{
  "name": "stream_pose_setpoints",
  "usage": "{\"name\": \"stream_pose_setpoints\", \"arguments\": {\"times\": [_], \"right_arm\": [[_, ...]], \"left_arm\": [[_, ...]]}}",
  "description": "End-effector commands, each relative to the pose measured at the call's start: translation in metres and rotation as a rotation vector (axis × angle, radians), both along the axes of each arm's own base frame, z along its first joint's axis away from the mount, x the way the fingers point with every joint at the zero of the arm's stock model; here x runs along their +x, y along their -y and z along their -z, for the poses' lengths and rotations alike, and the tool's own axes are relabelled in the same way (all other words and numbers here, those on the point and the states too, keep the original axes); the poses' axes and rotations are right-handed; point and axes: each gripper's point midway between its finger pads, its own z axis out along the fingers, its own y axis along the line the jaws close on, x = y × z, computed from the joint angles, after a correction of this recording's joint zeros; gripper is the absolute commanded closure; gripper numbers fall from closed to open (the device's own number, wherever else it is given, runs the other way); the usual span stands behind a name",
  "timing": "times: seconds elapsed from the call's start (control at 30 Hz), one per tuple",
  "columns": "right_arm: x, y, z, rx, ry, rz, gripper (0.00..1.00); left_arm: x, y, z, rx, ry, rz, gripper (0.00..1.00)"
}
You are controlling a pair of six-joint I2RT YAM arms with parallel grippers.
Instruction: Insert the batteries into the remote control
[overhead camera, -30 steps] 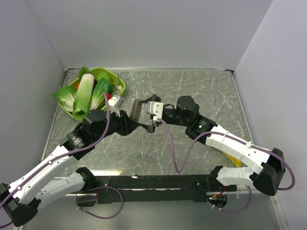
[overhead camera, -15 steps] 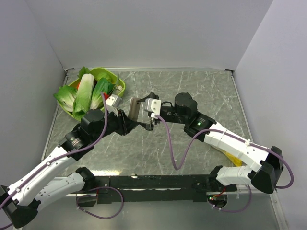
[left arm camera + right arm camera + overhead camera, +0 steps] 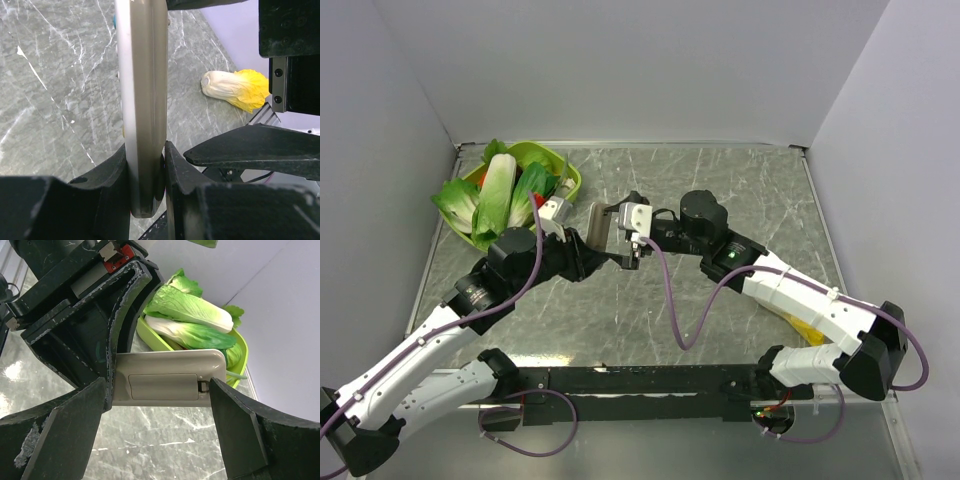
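Grey remote control (image 3: 167, 365), battery cover (image 3: 163, 387) in right wrist view only

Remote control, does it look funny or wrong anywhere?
Not broken. The left gripper holds the remote control by one end, off the table, back lid shut. Odd one out: a yellow cabbage lying alone on the table, far from the green bowl.

Right hand (image 3: 623, 232) stayed open around the remote control (image 3: 145, 100).

Top view overhead; wrist views close, sharing remote control (image 3: 145, 100).
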Motion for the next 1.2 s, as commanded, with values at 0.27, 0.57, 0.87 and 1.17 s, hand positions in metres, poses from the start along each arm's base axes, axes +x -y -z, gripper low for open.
{"name": "stream_pose_setpoints", "arguments": {"times": [0.27,0.57,0.87,1.17], "right_arm": [[-0.006,-0.01,0.023,-0.047,-0.134,-0.042,0.14],[-0.024,-0.019,0.034,-0.122,-0.24,-0.165,0.15],[-0.057,-0.021,0.051,-0.22,-0.404,-0.362,0.26],[-0.072,-0.018,0.054,-0.233,-0.439,-0.413,0.39]], "left_arm": [[-0.019,0.021,-0.076,-0.2,0.172,0.147,0.99],[-0.026,0.021,-0.083,-0.212,0.226,0.187,0.99],[-0.016,0.011,-0.077,-0.174,0.261,0.123,0.99],[0.009,-0.007,-0.054,-0.121,0.233,0.016,0.99]]}}
